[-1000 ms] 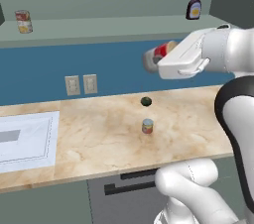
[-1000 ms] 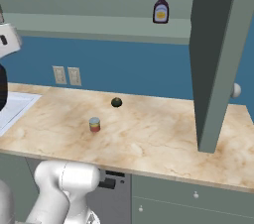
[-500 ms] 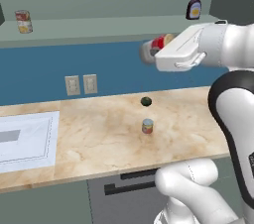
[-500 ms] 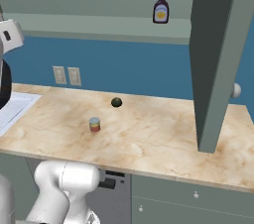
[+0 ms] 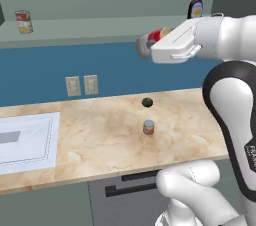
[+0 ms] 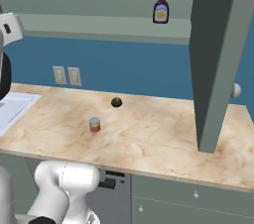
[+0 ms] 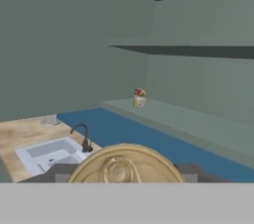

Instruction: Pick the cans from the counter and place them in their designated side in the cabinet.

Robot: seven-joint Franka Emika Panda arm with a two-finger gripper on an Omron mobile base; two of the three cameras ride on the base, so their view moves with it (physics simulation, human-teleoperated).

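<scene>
The claw (image 5: 150, 46) pinches one can (image 5: 148, 43) near the cabinet ledge (image 5: 100, 27); the second can (image 5: 148, 127) waits on the surface (image 5: 100, 140).

arm: raised, reaching left, forearm level; gripper (image 5: 150, 46): horizontal, jaws closed on red-and-white can (image 5: 149, 43)

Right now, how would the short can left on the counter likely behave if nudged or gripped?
The short can stands upright and squat on the counter, so it probably slides rather than tips. Being round, it would likely roll if knocked over. It looks rigid, so a grip shouldn't dent it.
</scene>
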